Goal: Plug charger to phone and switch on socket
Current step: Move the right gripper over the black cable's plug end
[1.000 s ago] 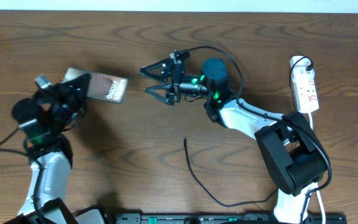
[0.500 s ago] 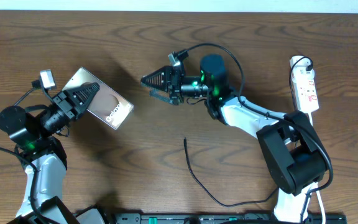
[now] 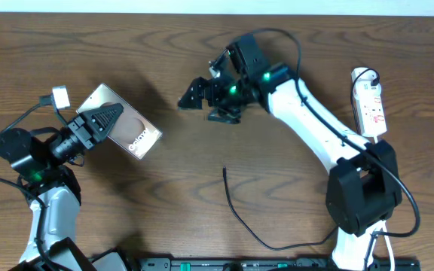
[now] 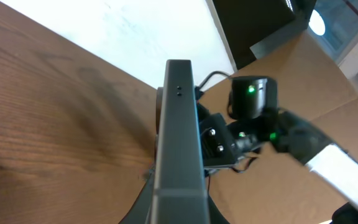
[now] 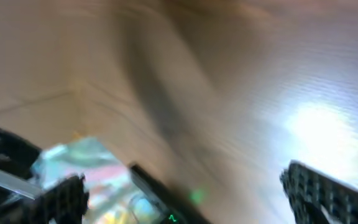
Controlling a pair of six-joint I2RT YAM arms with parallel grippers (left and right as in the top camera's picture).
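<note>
Holding phone up for plugging
Clamped in left gripper, tilted to offer an end; right gripper wide open, empty, apart from charger.

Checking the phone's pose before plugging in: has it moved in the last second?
Yes. The phone, held by the left gripper, turned; its labelled end swung toward the tip of the charger.

Open wood mid-counter, cable lower down
Bare brown wooden counter separates the pinkish-bronze flat phone from the right tool; the thin black charger cable lies toward the near edge.
</note>
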